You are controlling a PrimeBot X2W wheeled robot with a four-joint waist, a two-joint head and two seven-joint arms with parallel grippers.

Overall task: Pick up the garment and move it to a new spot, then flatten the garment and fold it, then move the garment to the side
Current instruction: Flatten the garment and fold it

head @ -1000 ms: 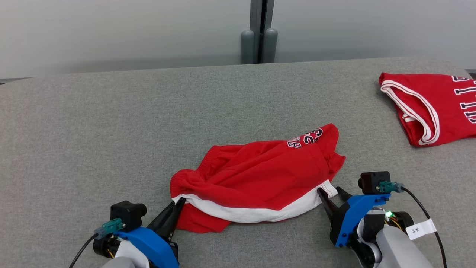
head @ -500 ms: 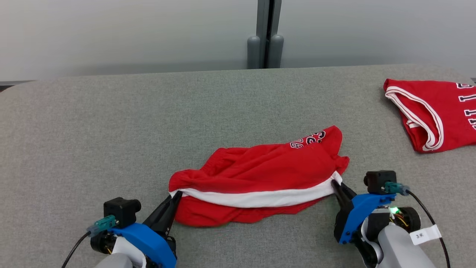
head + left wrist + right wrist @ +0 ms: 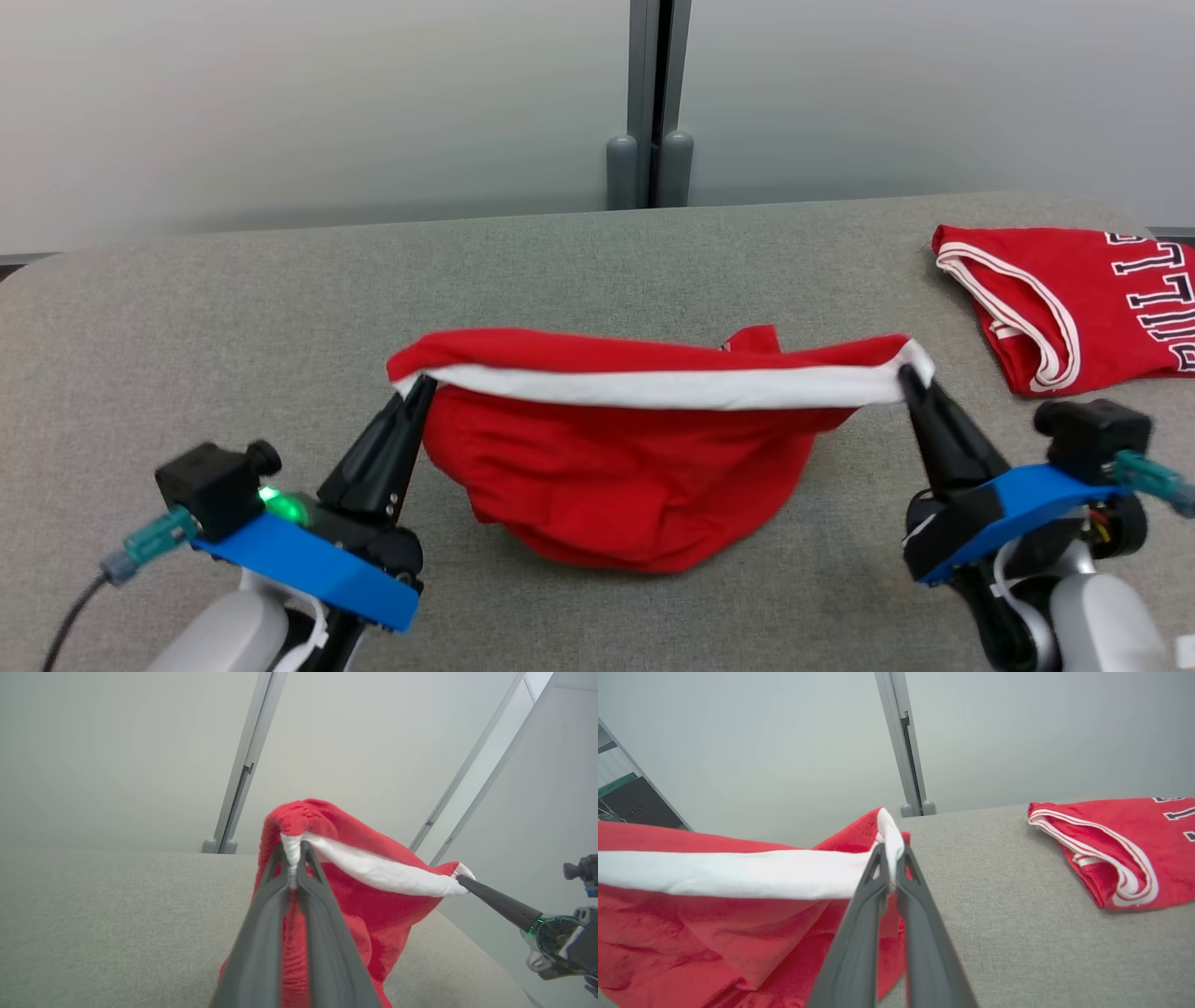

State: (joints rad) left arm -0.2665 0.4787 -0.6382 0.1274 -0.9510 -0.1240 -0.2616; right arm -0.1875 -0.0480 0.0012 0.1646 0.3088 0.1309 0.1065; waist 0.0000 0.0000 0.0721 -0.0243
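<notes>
- Our left gripper (image 3: 422,385) is pinched shut on the left end of the white band (image 3: 653,387) of the red shorts (image 3: 644,485).
- Our right gripper (image 3: 907,377) is pinched shut on the right end of that band.
- The band is pulled straight between them, up off the grey table (image 3: 187,308).
- The red cloth sags in the middle. We cannot tell if its low part touches the table.
- The folds hide the back of the shorts.
- Far to the right lies a red jersey (image 3: 1055,299). The picture edge cuts off its letters.

Dark tapered claw fingers (image 3: 383,448), blue brackets (image 3: 308,565), black cameras (image 3: 210,485), teal plugs (image 3: 154,537), pale forearms (image 3: 224,635).
</notes>
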